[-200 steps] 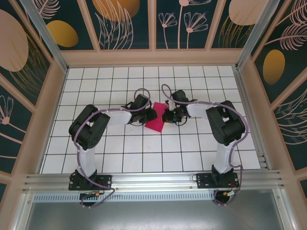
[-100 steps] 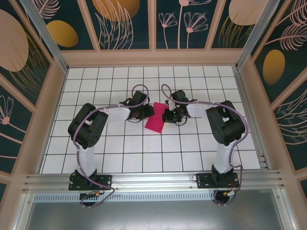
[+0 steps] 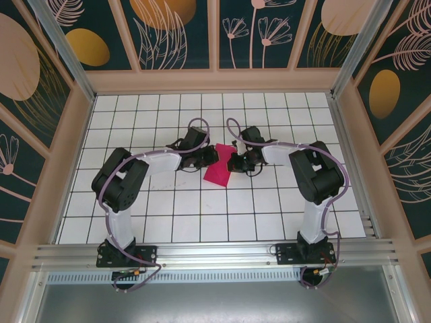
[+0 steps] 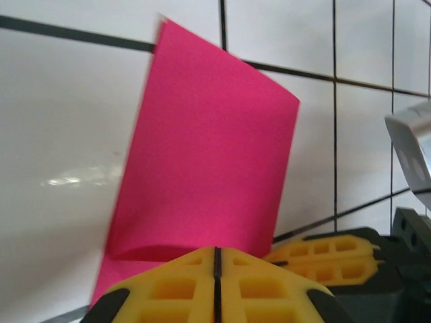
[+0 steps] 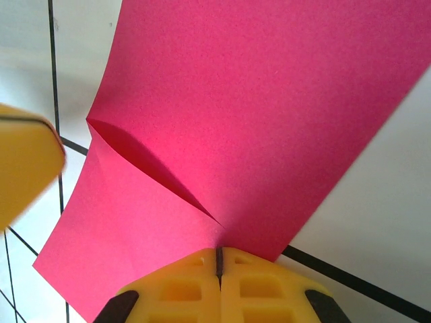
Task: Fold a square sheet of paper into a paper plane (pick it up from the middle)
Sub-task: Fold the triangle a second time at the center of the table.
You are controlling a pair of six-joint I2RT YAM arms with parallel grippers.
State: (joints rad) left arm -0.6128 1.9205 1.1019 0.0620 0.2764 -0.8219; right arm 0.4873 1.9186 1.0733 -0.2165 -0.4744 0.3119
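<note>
Right through the middle the way is barred: the square sheet of paper (image 3: 219,172) is pinched at its left edge by the left gripper (image 3: 212,158) and at its right edge by the right gripper (image 3: 231,163), and no gap is left between the two closed sets of jaws for anything to be slipped past. Open tiles of the table (image 3: 202,219) are offered in front of the sheet, behind it up to the back wall (image 3: 215,82), and out wide beyond the left arm (image 3: 121,185) and the right arm (image 3: 313,175).
</note>
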